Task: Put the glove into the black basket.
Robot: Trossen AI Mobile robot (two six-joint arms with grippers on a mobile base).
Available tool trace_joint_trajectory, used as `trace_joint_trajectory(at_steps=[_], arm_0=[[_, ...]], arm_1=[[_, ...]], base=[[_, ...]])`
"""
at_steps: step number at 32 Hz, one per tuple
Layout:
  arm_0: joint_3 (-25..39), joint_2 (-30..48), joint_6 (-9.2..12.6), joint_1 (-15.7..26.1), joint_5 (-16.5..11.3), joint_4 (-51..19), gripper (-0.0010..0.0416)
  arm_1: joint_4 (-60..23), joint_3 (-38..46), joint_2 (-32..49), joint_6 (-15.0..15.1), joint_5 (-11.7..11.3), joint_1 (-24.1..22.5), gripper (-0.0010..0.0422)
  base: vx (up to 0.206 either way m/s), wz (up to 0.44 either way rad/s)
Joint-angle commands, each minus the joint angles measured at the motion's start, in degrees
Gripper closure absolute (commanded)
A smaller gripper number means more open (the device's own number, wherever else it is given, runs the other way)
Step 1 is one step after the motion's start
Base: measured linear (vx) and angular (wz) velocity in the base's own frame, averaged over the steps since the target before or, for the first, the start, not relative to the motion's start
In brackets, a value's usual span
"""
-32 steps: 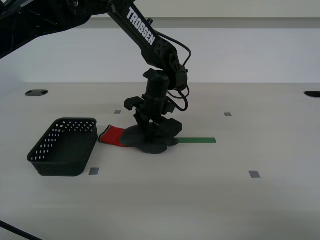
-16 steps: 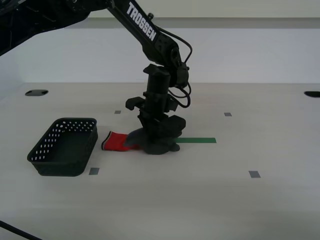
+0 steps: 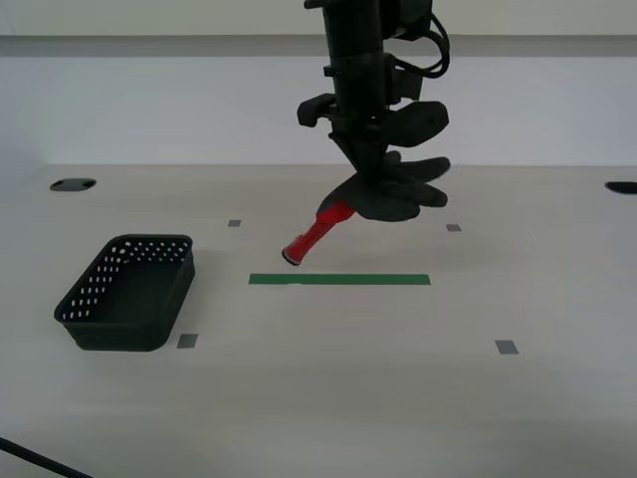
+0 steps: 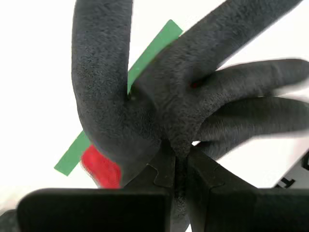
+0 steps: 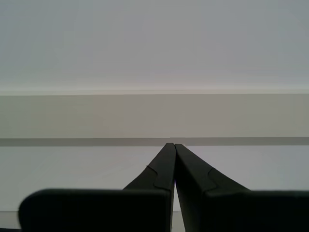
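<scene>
The glove (image 3: 393, 189) hangs in the air above the table, dark grey with its red cuff (image 3: 317, 234) pointing down toward the exterior view's left. My second gripper (image 3: 363, 169) is shut on the glove's palm; the second wrist view shows the jaws pinching the glove (image 4: 193, 111) with the red cuff (image 4: 101, 169) below. The black basket (image 3: 129, 291) sits empty on the table at the exterior view's left, well apart from the glove. My first gripper (image 5: 173, 147) is shut and empty, facing a wall.
A green tape strip (image 3: 338, 280) lies on the table under the glove. Small grey tape squares (image 3: 507, 348) mark the tabletop. Dark holes sit at the table's far corners (image 3: 72, 184).
My second gripper has lifted the glove off the table, rising and shifting toward the exterior view's right. The green strip is now fully uncovered. The basket has not moved.
</scene>
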Motion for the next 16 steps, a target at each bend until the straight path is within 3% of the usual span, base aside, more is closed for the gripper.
trace_joint_trajectory(at_steps=[1,4,10,16], arm_0=[[0.07,0.0,0.0,0.07,0.02,0.17,0.0405],[0.07,0.0,0.0,0.07,0.0,0.0,0.0405],[0.07,0.0,0.0,0.07,0.0,-0.26,0.0405],[0.07,0.0,0.0,0.07,0.0,-0.48,0.0405]], arm_1=[[-3.67,0.02,-2.03,0.11,0.09,-0.9,0.0413],[-5.46,0.0,-4.74,1.11,0.11,-2.27,0.0413],[-8.0,0.0,-10.67,2.1,2.84,-3.74,0.0413],[-12.22,0.0,-16.61,3.61,2.69,-3.82,0.0413]], base=[[0.0,0.0],[0.0,0.0],[0.0,0.0],[0.0,0.0]])
